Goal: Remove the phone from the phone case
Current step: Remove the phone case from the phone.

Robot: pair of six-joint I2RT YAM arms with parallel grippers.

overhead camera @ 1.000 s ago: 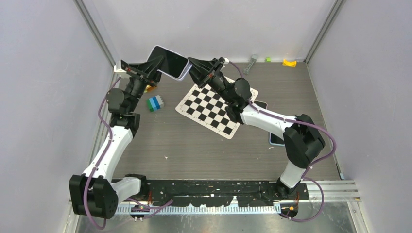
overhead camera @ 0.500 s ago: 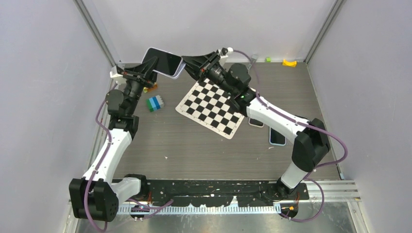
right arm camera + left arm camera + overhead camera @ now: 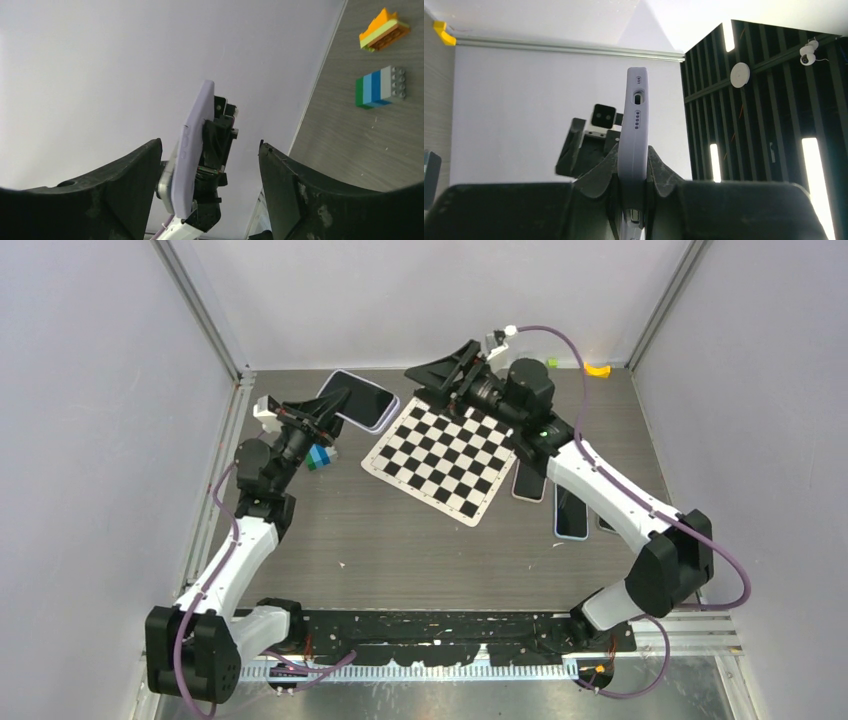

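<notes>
At the far left of the counter [image 3: 400, 540], the left hand [image 3: 330, 410] pinches the phone [image 3: 362, 400] by its near long side, one finger pressed on each broad face. The phone sits in its lilac case [image 3: 636, 125]. Its long axis runs from the hand to the right and slightly towards the front. The dark screen faces up and the port end faces back towards the left wrist. Just beside the hand, on the near side, lies a blue-and-green block [image 3: 320, 455]. To the right, a checkered mat [image 3: 445, 455] lies askew in the middle. Over its far corner the right hand [image 3: 420, 380] hangs spread wide, aimed left at the phone but apart from it. Further right, spare phones [image 3: 570, 512] lie flat between the mat and the right wall. The counter is grey wood grain, closed in by pale walls on three sides, with a yellow piece [image 3: 597, 369] at the back edge. The near half, ahead of the arm bases, is bare wood.
</notes>
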